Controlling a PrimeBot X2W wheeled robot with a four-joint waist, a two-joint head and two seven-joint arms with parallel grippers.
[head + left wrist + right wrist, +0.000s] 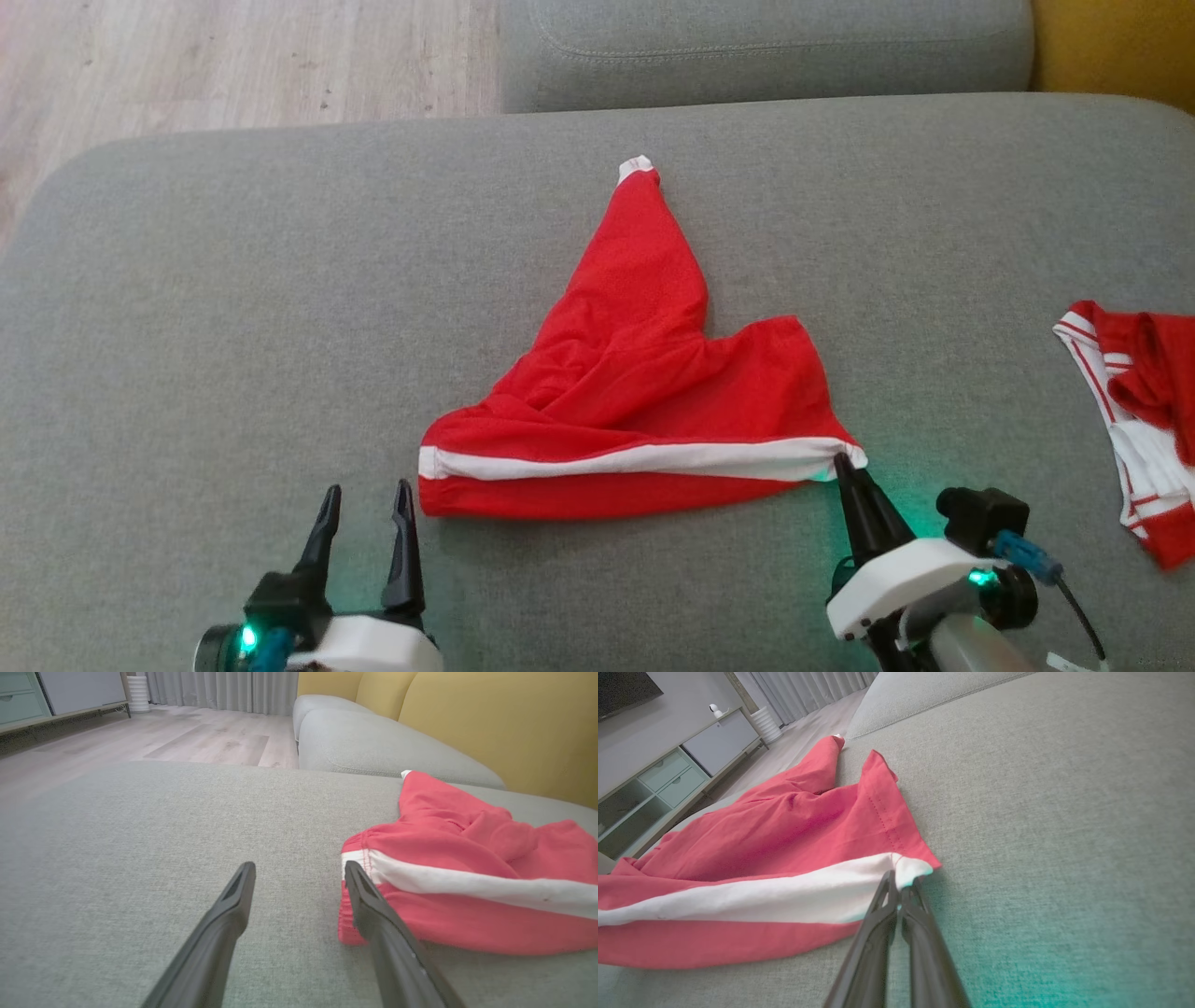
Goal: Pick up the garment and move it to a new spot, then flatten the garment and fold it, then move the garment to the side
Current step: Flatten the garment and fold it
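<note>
Garment (635,392), red with one white stripe, is lying crumpled mid-cushion, and we are pinching its right stripe corner in our right gripper (845,462), fingers pressed together. Our left gripper (366,499) is hovering spread wide just beside the left corner. We are counting two pieces: a second garment (1139,411) is lying well apart at the right edge. Bare sofa cushion (187,327) is stretching leftward.

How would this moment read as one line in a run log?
right claw: shut on red garment corner | left claw: open, beside garment | surface: grey cushion
</note>
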